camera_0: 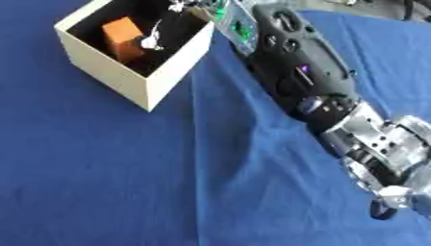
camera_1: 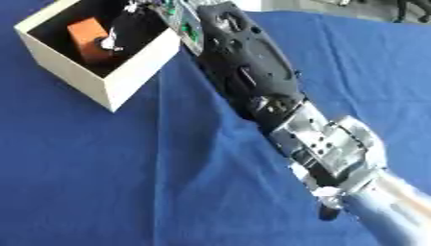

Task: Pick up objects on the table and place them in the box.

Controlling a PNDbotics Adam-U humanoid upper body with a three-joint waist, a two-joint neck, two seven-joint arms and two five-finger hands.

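Observation:
A cream box (camera_0: 114,74) with a dark inside stands at the upper left on the blue cloth. An orange block (camera_0: 124,36) lies inside it. My right arm (camera_0: 303,72) reaches from the lower right up to the box's far right corner. My right hand (camera_1: 153,6) reaches into the box, its fingers beside the orange block. I cannot tell whether it holds anything. My left hand is out of sight.
The blue cloth (camera_0: 101,168) covers the table, with folds running down its middle. Grey floor and some dark equipment (camera_1: 412,9) show past the cloth's far right edge.

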